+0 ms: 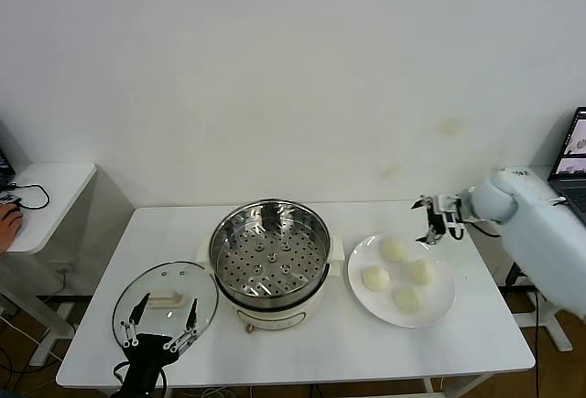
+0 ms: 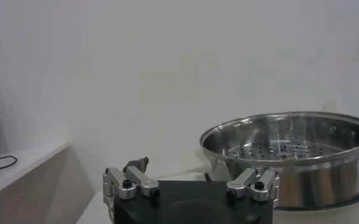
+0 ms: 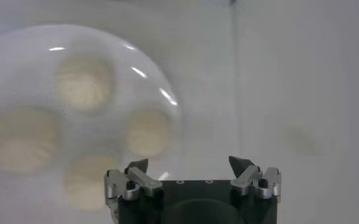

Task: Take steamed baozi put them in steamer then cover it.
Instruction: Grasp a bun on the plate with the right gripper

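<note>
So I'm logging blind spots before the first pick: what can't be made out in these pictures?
- Steamed baozi: blurred in the right wrist view, so their surface detail is lost.
- Plate: cut off by that view's edge.
- Steamer: its base is cut off in the left wrist view.
- Glass lid: the left hand covers its near edge in the head view.
- Right hand: open above the plate's far edge.

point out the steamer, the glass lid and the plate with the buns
steamer point(image 1: 270, 250), head view, perforated tray inside
glass lid point(image 1: 168, 299), head view, white handle
plate point(image 1: 443, 301), head view, bare rim
</note>
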